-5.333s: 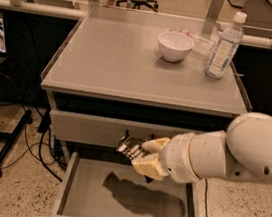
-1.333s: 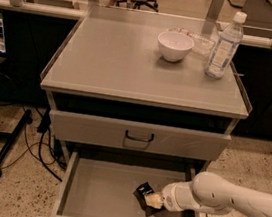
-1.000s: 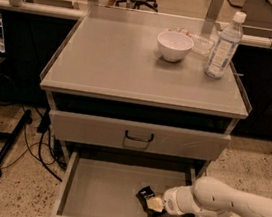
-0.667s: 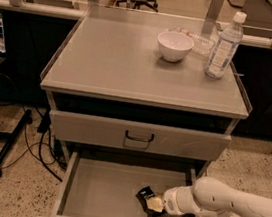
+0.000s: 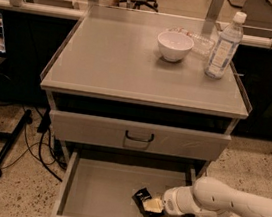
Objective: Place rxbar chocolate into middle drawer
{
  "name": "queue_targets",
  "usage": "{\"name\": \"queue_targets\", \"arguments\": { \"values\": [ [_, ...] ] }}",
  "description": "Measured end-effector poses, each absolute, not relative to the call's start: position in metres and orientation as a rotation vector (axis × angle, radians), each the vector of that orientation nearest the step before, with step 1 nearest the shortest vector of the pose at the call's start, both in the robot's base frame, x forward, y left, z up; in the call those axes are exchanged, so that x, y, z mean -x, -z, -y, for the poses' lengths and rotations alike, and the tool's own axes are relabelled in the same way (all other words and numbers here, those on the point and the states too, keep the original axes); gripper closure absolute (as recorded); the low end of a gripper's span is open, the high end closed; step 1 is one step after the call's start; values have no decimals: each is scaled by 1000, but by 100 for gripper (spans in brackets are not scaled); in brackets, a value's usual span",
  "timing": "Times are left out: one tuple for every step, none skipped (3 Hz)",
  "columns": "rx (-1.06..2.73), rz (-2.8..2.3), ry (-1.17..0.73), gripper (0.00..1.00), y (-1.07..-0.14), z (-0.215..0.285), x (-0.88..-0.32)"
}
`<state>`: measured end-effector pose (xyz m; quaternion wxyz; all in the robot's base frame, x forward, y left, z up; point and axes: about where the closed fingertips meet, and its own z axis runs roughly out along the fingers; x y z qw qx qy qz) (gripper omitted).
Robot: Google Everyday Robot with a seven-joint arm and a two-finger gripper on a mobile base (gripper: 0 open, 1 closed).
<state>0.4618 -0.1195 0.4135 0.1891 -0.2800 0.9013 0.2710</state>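
Observation:
The rxbar chocolate (image 5: 141, 197), a small black wrapper with pale marks, lies low in the open middle drawer (image 5: 99, 191), at the right front of its grey floor. My gripper (image 5: 153, 204) reaches into the drawer from the right on a white arm. Its cream fingers (image 5: 151, 205) are opening at the bar's right end. The bar looks to be at or touching the drawer floor. The bar's right part is hidden by the fingers.
A closed grey drawer front with a dark handle (image 5: 139, 137) sits above the open drawer. On the cabinet top stand a white bowl (image 5: 174, 46), a clear water bottle (image 5: 222, 45) and a crumpled clear wrapper (image 5: 198, 40). Cables and a stand leg (image 5: 10, 143) lie on the floor at left.
Since the oldest frame, my gripper has come down from in front of the drawer front into the open drawer with the bar. Over the last second it has barely moved.

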Motion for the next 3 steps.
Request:
{"name": "queue_targets", "arguments": {
  "values": [
    [787,-2534,-762,4,-413,120,-462],
    [787,-2534,-762,0,-413,119,-462],
    [787,-2534,-762,0,-413,119,-462]
  ]
}}
